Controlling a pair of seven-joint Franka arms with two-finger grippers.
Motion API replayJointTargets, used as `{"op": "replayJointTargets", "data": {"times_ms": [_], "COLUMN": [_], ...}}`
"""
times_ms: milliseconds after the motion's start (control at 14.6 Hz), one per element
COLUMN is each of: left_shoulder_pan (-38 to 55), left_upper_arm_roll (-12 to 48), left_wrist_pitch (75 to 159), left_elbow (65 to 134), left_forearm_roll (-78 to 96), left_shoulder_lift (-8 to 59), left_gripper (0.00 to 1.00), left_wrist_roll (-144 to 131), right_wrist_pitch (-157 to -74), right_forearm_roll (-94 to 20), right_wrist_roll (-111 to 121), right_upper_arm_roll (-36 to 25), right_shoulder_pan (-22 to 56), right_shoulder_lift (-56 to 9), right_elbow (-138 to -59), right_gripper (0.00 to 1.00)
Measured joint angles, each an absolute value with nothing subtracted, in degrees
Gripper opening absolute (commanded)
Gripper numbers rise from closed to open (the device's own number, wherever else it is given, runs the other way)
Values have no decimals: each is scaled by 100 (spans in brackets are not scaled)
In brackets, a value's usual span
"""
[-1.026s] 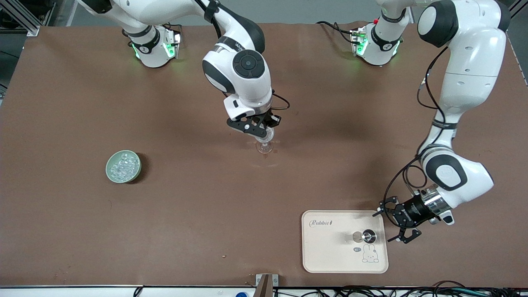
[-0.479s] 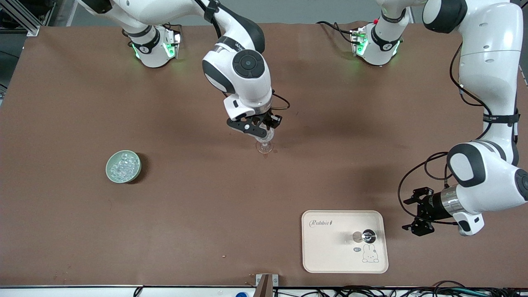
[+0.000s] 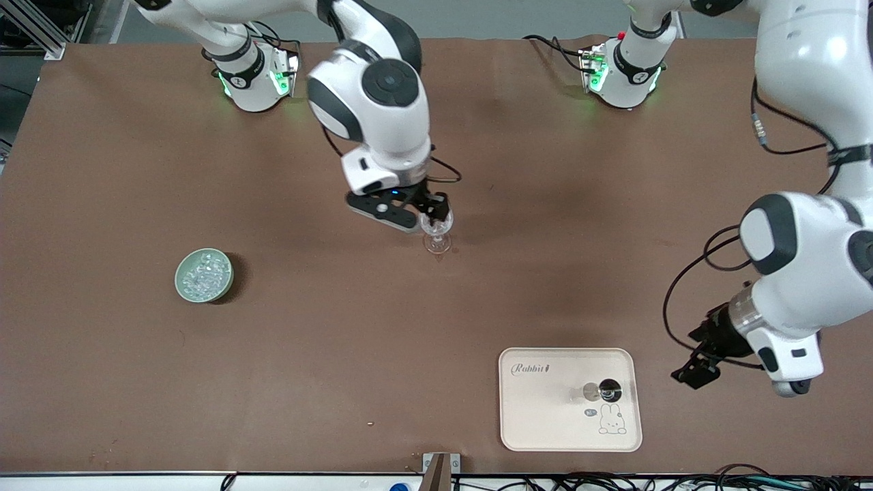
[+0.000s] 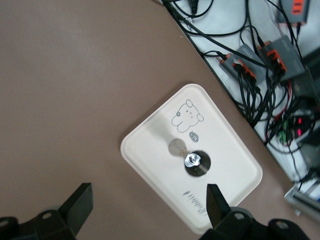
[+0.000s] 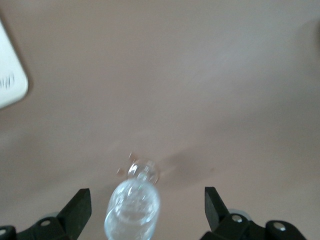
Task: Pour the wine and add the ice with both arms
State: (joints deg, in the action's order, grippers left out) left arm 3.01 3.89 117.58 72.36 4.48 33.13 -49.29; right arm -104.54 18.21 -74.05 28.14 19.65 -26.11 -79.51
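Note:
A clear stemmed glass (image 3: pixel 437 239) stands upright at mid-table. My right gripper (image 3: pixel 424 210) hangs just above it, open. In the right wrist view the glass (image 5: pixel 133 207) sits between the wide-spread fingers (image 5: pixel 79 210) of the right gripper (image 5: pixel 146 211) and touches neither. The ice (image 3: pixel 203 273) fills a pale green bowl (image 3: pixel 184 290) toward the right arm's end. My left gripper (image 3: pixel 694 367) is open and empty over bare table beside the cream tray (image 3: pixel 545 419). In the left wrist view the left gripper (image 4: pixel 149 207) looks down on that tray (image 4: pixel 150 145).
A dark round object with a shiny top (image 3: pixel 609 390) stands on the tray and also shows in the left wrist view (image 4: pixel 196 163). Cables and power boxes (image 4: pixel 260 65) lie off the table's edge nearest the front camera.
My left arm has drawn back from the tray toward its own end of the table and lifted. My right gripper has shifted slightly above the glass, which has stayed put.

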Motion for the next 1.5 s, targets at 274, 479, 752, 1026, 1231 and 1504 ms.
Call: {"op": "replayJointTargets", "data": {"times_ms": [274, 479, 752, 1026, 1231, 1504], "left_shoulder_pan": [285, 277, 340, 356, 363, 361], "left_upper_arm_roll": [199, 78, 81, 88, 89, 79], "left_wrist_pitch": [10719, 10233, 9697, 9550, 9493, 9485], "left_elbow": [7253, 7380, 7933, 8598, 9047, 9740], "left_forearm_roll": [433, 433, 331, 21, -105, -133], "left_shoulder_lift": [2538, 1955, 1108, 375, -20, -579], "left_gripper": [98, 98, 98, 98, 98, 98], "left_wrist_roll": [-2356, -1099, -606, -373, -360, -368], "right_wrist_pitch": [-9848, -9430, -9322, -9241, -9121, -9098], "right_forearm_roll": [1882, 1882, 1704, 943, 602, 454], "right_wrist_roll": [-6209, -4935, -3423, -1883, -1173, -1002], "right_upper_arm_roll": [2681, 1903, 691, -316, -471, -425], "right_shoulder_pan": [912, 677, 641, 436, -59, -209], "right_shoulder_lift": [-1621, -1205, -1001, -826, -652, -265], "right_elbow": [-7929, -7939, -7950, -7977, -8046, -8387], "right_gripper": [100, 100, 100, 100, 100, 100]}}
